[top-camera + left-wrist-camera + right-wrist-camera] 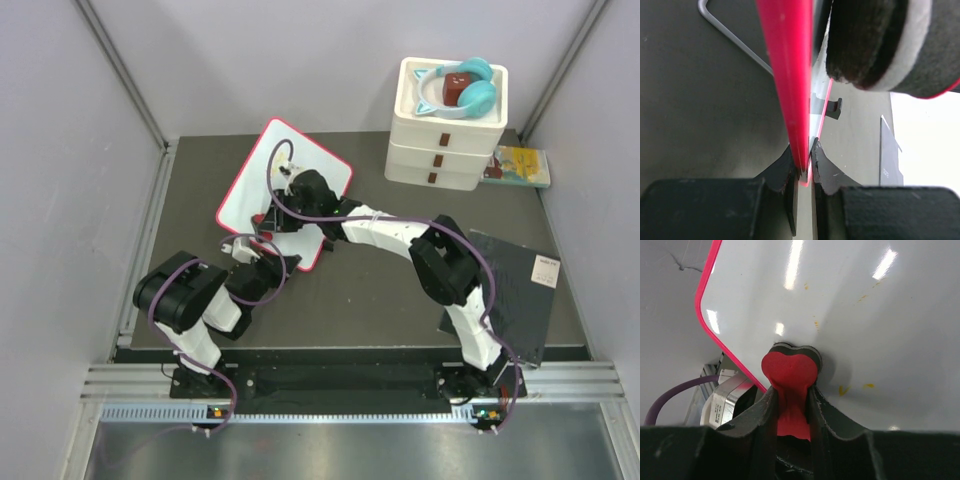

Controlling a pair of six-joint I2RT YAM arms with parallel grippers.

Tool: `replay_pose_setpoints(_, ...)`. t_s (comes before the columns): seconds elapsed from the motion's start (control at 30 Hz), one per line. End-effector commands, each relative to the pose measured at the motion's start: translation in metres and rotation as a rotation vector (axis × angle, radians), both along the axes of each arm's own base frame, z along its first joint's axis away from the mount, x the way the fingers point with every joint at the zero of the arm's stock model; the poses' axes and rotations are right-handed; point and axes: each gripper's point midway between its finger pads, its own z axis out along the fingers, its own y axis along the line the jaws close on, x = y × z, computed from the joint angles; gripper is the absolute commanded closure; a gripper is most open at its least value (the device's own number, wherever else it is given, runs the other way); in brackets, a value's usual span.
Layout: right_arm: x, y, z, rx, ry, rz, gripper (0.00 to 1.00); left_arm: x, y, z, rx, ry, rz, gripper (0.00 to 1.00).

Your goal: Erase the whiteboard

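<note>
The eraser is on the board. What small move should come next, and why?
Probably slide the red heart-shaped eraser, held in the right gripper, sideways across the yellow flecks beside it on the pink-rimmed white whiteboard, while the left gripper clamps the rim.

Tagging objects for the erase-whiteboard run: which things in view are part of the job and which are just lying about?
In the job: whiteboard, rim clamped by left gripper; red eraser, held to the board by right gripper.

Lying about: white drawer stack, teal headphones and brown block on it, book, dark grey sheet.
</note>
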Motion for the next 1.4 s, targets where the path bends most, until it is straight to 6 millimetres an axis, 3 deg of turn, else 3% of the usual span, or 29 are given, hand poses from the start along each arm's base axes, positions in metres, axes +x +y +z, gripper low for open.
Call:
replay_pose_setpoints(0.0, 0.0, -0.019, -0.047, -0.147, 0.069, -0.033, 1.0, -0.082, 0.055, -0.125, 0.348, 0.461, 0.009, 1.0)
replay_pose_setpoints(0.1, 0.023, -0.037, -0.05, -0.162, 0.062, -0.09, 1.0, -0.082, 0.055, -0.124, 0.349, 0.459, 0.007, 1.0)
replay_pose_setpoints(0.23, 0.073, -0.075, -0.052, -0.183, 0.029, -0.191, 1.0, -0.08, 0.055, -0.12, 0.348, 0.437, 0.019, 1.0)
replay_pose_setpoints(0.37, 0.109, -0.107, -0.051, -0.221, -0.006, -0.25, 1.0, -0.078, 0.054, -0.113, 0.346, 0.418, 0.022, 1.0)
replay_pose_setpoints(0.6, 0.158, -0.144, -0.066, -0.276, 0.0, -0.328, 1.0, -0.076, 0.054, -0.109, 0.376, 0.411, 0.013, 1.0)
replay_pose_setpoints(0.77, 0.179, -0.147, -0.073, -0.263, 0.003, -0.335, 1.0, -0.078, 0.051, -0.108, 0.369, 0.411, 0.001, 1.0)
replay_pose_setpoints(1.0, 0.191, -0.132, -0.053, -0.164, -0.03, -0.28, 1.0, -0.081, 0.049, -0.108, 0.386, 0.411, -0.018, 1.0)
replay_pose_setpoints(1.07, 0.195, -0.123, -0.038, -0.118, -0.036, -0.266, 1.0, -0.082, 0.049, -0.108, 0.392, 0.411, -0.022, 1.0)
replay_pose_setpoints(1.23, 0.188, -0.103, -0.011, -0.061, -0.063, -0.218, 1.0, -0.084, 0.05, -0.109, 0.409, 0.411, -0.025, 1.0)
replay_pose_setpoints(1.37, 0.167, -0.079, 0.007, -0.039, -0.081, -0.161, 1.0, -0.083, 0.05, -0.111, 0.428, 0.408, -0.03, 1.0)
